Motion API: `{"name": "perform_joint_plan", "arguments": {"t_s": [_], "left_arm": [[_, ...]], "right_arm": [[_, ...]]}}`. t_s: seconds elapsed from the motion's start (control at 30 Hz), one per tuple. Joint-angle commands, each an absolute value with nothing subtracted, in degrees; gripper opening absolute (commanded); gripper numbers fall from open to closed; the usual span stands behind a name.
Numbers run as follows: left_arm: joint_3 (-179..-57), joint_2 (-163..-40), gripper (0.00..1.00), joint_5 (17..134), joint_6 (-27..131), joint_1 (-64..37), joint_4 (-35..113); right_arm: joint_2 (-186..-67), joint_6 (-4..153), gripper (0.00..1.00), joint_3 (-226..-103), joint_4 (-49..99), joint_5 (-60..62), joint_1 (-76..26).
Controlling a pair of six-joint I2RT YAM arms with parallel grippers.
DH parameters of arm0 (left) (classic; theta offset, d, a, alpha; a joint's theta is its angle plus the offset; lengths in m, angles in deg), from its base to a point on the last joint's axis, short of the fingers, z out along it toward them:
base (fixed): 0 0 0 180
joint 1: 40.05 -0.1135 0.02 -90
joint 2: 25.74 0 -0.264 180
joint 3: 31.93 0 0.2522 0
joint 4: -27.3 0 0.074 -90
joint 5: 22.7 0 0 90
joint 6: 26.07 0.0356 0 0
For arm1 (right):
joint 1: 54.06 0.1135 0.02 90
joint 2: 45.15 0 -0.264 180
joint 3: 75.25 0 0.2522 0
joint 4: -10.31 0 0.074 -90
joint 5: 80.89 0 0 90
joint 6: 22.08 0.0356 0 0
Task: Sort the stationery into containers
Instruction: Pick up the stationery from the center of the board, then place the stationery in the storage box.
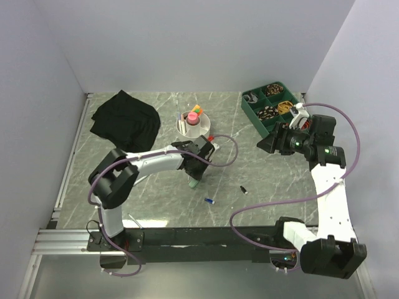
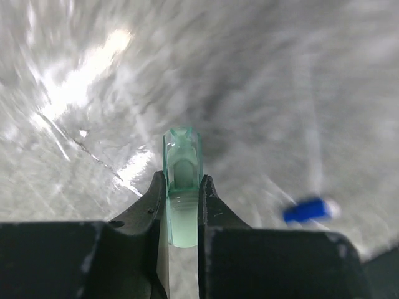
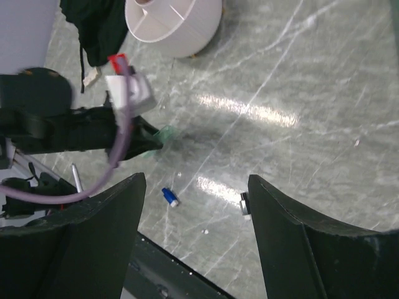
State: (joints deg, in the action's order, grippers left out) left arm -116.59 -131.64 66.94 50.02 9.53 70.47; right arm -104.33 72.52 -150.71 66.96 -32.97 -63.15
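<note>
One green highlighter [image 2: 182,156] is gripped across its body by the left end effector [image 2: 182,182], low at the counter [image 2: 299,93], for transfer to the white bowl [image 1: 182,128]; the right end effector [image 3: 196,179] is held wide, empty.

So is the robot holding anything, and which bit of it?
The left gripper pinches a green highlighter by its middle, cap poking out. Right gripper holds nothing.

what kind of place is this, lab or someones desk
Likely a robot lab test cell: plain white walls box in a grey marble-pattern tabletop, and two black-and-white robot arms are mounted along its near edge.
</note>
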Motion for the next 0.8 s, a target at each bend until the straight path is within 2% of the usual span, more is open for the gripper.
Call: {"name": "perform_joint_plan", "arguments": {"t_s": [0.0,0.1,0.13,0.2,0.37,0.5,0.77], "left_arm": [[-122.51,-118.83,0.01,76.08,57.51,7.25,67.19],[-118.31,-112.50,0.01,77.06,65.49,5.13,52.44],[-116.64,-111.44,0.01,76.80,67.17,4.43,42.31],[-113.73,-110.99,0.01,77.23,71.04,1.63,34.33],[-119.77,-118.88,0.01,82.67,71.59,-5.76,28.15],[-119.26,-122.15,0.01,86.11,70.35,-10.86,20.86],[-115.93,-124.97,0.01,88.66,66.66,-13.07,13.03]], "right_arm": [[-100.88,72.48,0.75,-152.39,64.69,-32.99,-63.12],[-100.00,75.64,0.75,-150.63,61.26,-31.93,-63.12],[-99.74,76.26,0.75,-150.10,60.55,-31.32,-63.12],[-99.04,78.19,0.75,-148.35,58.18,-30.62,-63.12],[-97.80,79.52,0.75,-145.36,54.05,-27.98,-63.82],[-97.97,77.41,0.75,-145.97,55.44,-26.05,-65.92],[-99.03,74.78,0.75,-149.04,59.31,-23.93,-70.23]]}}
